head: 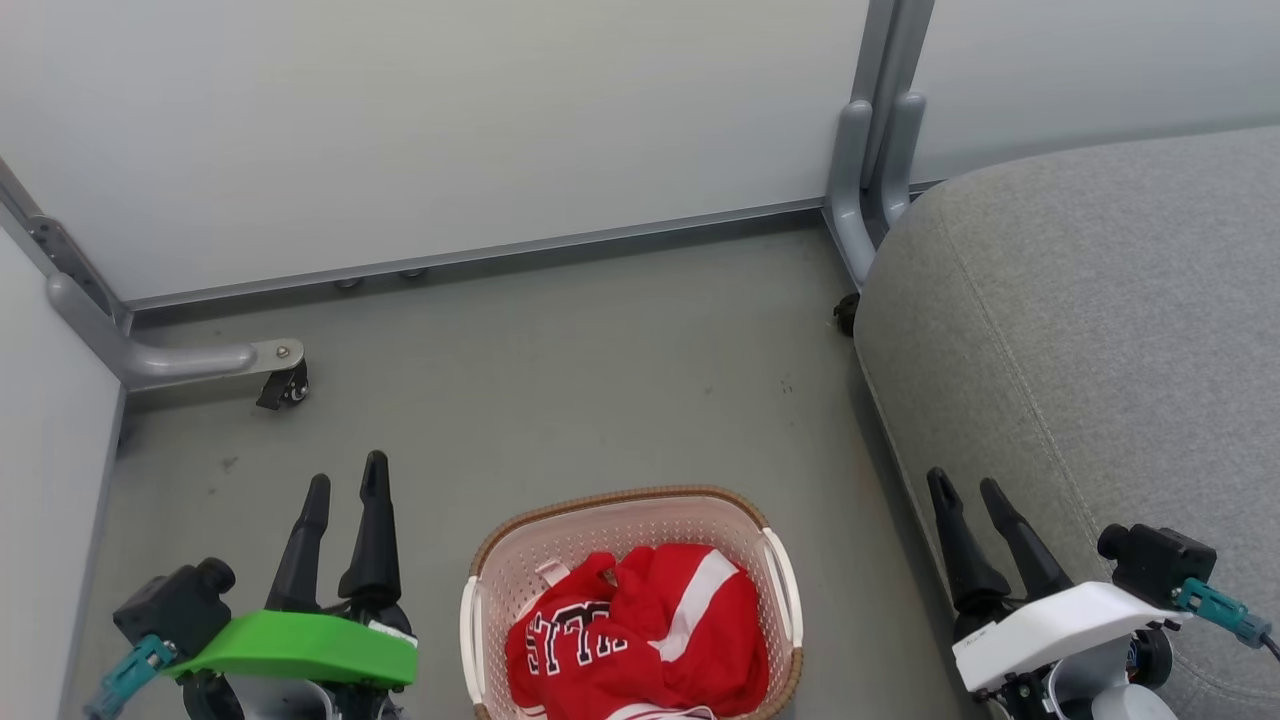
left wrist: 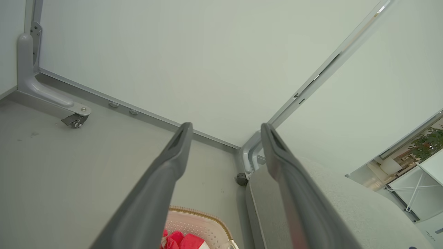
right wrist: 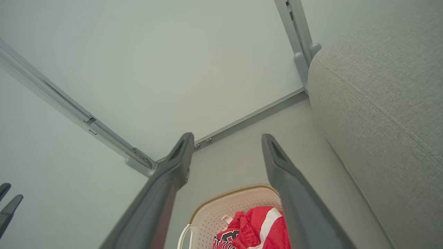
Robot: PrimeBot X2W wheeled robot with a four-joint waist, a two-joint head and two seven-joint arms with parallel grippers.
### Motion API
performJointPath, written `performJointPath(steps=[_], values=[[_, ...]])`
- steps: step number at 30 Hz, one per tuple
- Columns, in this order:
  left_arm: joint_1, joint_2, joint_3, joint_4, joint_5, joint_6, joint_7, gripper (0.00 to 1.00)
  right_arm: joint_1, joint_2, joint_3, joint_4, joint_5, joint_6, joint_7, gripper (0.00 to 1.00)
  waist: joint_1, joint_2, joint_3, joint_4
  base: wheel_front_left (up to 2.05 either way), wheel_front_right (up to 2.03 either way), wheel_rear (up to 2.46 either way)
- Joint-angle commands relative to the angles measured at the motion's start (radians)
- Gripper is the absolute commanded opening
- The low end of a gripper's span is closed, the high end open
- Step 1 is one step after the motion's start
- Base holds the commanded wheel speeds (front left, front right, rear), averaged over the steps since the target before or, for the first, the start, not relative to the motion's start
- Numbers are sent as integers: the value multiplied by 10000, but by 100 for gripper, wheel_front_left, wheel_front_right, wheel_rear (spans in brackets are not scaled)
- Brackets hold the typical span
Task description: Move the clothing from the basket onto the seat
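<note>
On the grey floor (head: 600, 380), between the 2 grippers, the basket (head: 620, 498) is sitting with the clothing (head: 640, 630) heaped inside it. The left gripper (head: 347, 470) is hovering high above the floor, to the basket's left. Its 2 dark tapered fingers (head: 372, 540) are pointing forward and standing apart with nothing between them, and a green cover (head: 300, 645) is lying over its wrist. The right gripper (head: 963, 482) is hanging to the basket's right, at the edge of the seat (head: 1100, 330), its jaws likewise spread and empty under a white cover (head: 1060, 615). The basket is showing perforated cream plastic walls, a brown woven-look rim and white handles. The clothing is lying crumpled, 1 red piece carrying dark white-edged letters and the other a broad white stripe. The seat is rising just right of the basket in coarse grey fabric, rounded at the corner, with a stitched seam running along it.
</note>
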Motion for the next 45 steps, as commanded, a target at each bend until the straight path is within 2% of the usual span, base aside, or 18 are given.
performJointPath(steps=[1, 9, 45], values=[[51, 69, -32, -138, 324, 41, -107, 100, -1, -90, 39, -176, -361, 5, -114, 100, 0, 51, 4, -2, 0, 0, 0], [123, 78, -53, -103, 568, 87, -325, 100, 60, -87, 27, -287, -1160, 5, -328, 100, 0, 58, 38, -7, 0, 0, 0], [339, 106, -570, -44, 3271, -44, -1160, 100, 182, -13, 321, -565, -3915, 4, -1173, 100, -1, 90, 156, -6, 0, 0, 0]])
